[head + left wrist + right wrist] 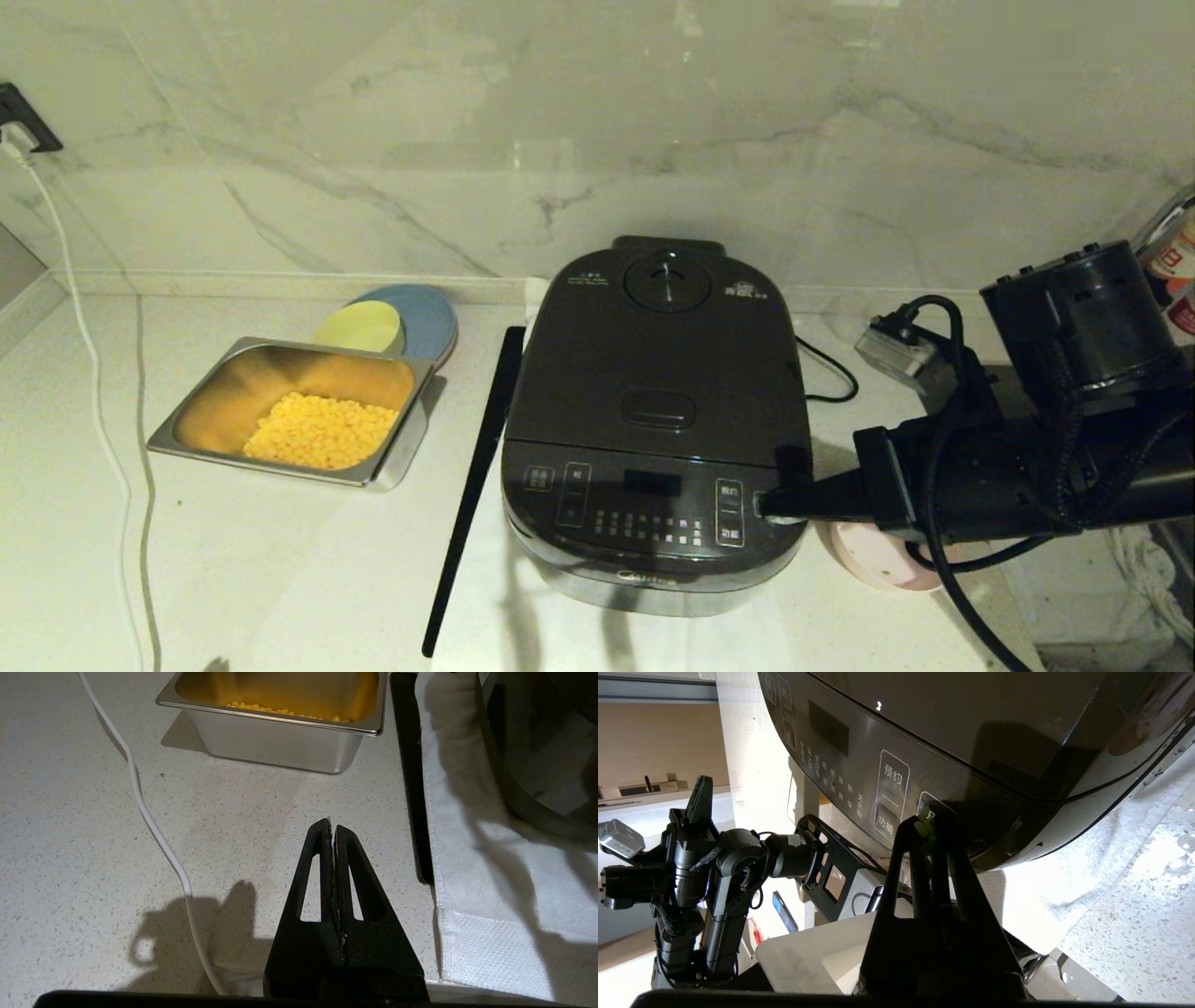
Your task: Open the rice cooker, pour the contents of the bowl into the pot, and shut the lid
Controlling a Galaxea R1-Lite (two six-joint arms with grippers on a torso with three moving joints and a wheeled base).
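Rice cooker: we see the rice cooker (656, 420) standing on a white cloth (523, 625) in the middle of the counter (280, 579), its button panel facing us.
Lid: the lid (658, 364) is down and flat on the cooker, with the round vent near the wall and the oval button in the middle of the top.
Pot: we cannot see the pot, because the lid covers it.
Right gripper: we see the right gripper (767, 505) coming in slanting down from the right, its fingers pressed together and empty, with the tips at the right end of the button panel. In the right wrist view the tips (930, 823) lie on or just before a button of the panel; we cannot tell if they really press it. Some small green bits (923, 826) stick on the fingertips.
Bowl: the pink bowl (873, 560) stands on the counter just right of the cooker, mostly hidden under the right arm. We cannot see what is inside.
Left gripper: the left gripper (333, 830) hangs over the bare counter with its fingers together and nothing between them, well apart from the cooker.
Other things: a steel tray (392, 457) with yellow corn (322, 429) stands to the left of the cooker, and behind it a yellow-green bowl (359, 327) on a blue plate (429, 313). A long black strip (476, 476) lies between tray and cooker. A white cable (98, 392) runs along the left side of the counter.
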